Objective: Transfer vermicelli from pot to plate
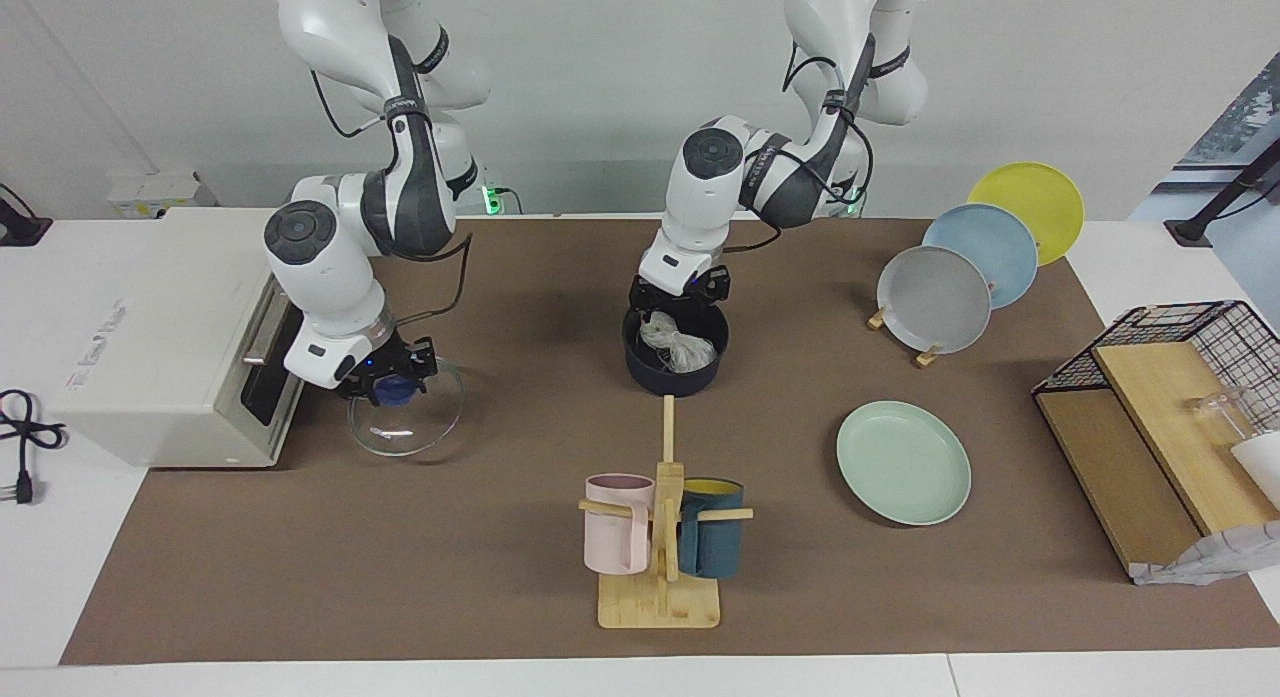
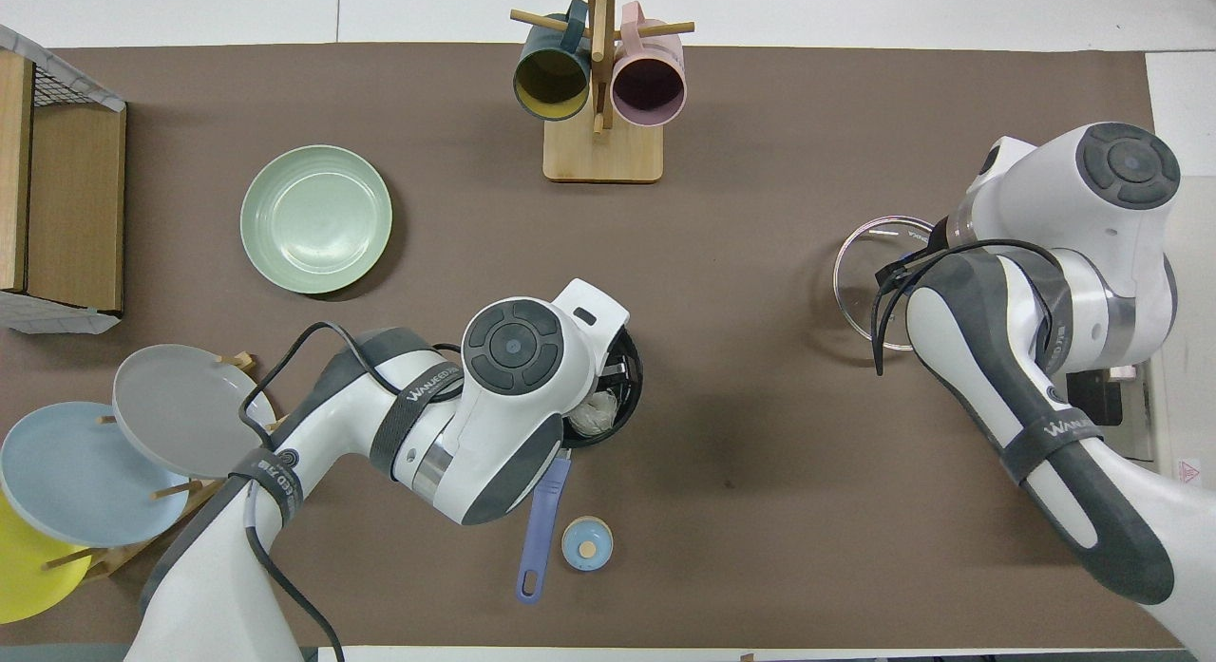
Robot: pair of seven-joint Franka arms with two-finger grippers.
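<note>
Facing view: the left gripper (image 1: pixel 668 322), fingers spread, is reaching into the pot (image 1: pixel 675 362) over the vermicelli (image 1: pixel 680 345); the right gripper (image 1: pixel 392 385) is pinching a glass lid's (image 1: pixel 407 409) knob. Overhead view: the plate (image 2: pixel 315 218) is lying well apart from the pot (image 2: pixel 622 396), toward the left arm's end.

left arm hides most of pot (image 2: pixel 622 396); vermicelli (image 2: pixel 597 412) apparently half-covered.

Four plates: a mint one (image 1: pixel 903 463) flat on the worktop (image 1: pixel 500 577), and grey (image 1: pixel 934 299), blue (image 1: pixel 985 252) and yellow (image 1: pixel 1030 205) ones in a rack. Two mugs, pink (image 1: pixel 618 522) and teal (image 1: pixel 710 540), on one stand (image 1: pixel 660 599). One pot (image 1: pixel 675 362). One glass lid (image 1: pixel 408 417). One blue knob (image 2: pixel 586 543). Two arms.
</note>
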